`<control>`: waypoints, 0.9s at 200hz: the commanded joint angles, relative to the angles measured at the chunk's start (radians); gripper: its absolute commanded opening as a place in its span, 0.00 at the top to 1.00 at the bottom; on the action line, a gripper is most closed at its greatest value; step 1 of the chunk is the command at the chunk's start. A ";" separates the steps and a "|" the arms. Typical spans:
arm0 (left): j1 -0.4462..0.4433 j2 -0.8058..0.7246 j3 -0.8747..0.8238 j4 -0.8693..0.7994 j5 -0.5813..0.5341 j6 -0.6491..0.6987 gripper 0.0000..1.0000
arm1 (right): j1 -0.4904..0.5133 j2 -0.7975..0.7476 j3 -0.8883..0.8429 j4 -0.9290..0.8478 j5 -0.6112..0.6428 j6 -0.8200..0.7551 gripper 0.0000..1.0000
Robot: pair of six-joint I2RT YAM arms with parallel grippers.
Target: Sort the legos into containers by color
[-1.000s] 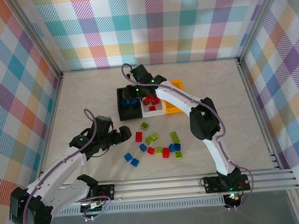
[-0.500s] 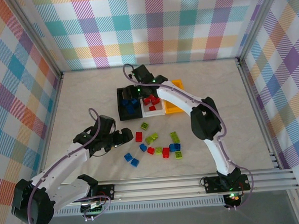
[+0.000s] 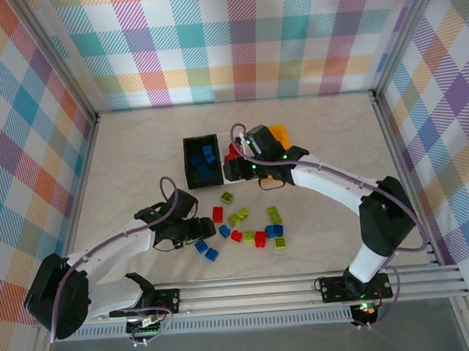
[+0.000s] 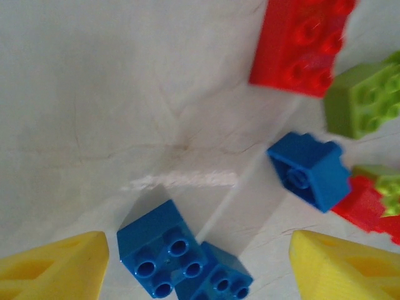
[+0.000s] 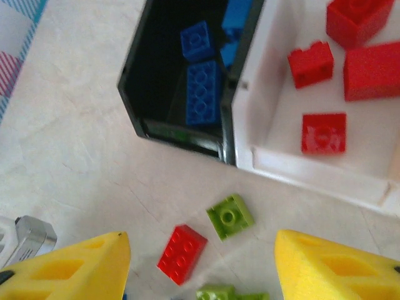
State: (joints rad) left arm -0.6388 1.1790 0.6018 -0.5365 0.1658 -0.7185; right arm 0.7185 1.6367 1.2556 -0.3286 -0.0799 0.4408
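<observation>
Your left gripper (image 4: 199, 265) hangs spread over two touching blue legos (image 4: 164, 253) on the table (image 4: 94, 94), near-left of the loose pile (image 3: 258, 238), right gripper (image 5: 201, 262) spread and empty by the black bin (image 5: 134, 75); likely light, stiff, slick plastic, so pinch flat sidewalls, not studs.

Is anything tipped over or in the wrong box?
The boxes look right: the black bin holds blue bricks, the white bin red bricks. One loose blue brick on the table lies tipped, its hollow underside showing.
</observation>
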 commanded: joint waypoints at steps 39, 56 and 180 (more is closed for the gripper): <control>-0.043 0.057 -0.058 0.022 0.021 -0.062 0.27 | -0.026 -0.096 -0.122 0.081 0.011 0.033 0.37; -0.050 0.086 -0.063 0.049 0.029 -0.070 0.34 | -0.032 -0.107 -0.140 0.091 0.011 0.038 0.37; -0.053 0.097 0.031 -0.020 -0.004 -0.051 0.64 | -0.051 -0.150 -0.191 0.106 0.010 0.056 0.37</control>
State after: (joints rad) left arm -0.6712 1.2690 0.5884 -0.5671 0.1360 -0.7712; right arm 0.6731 1.5139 1.0801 -0.2543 -0.0711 0.4835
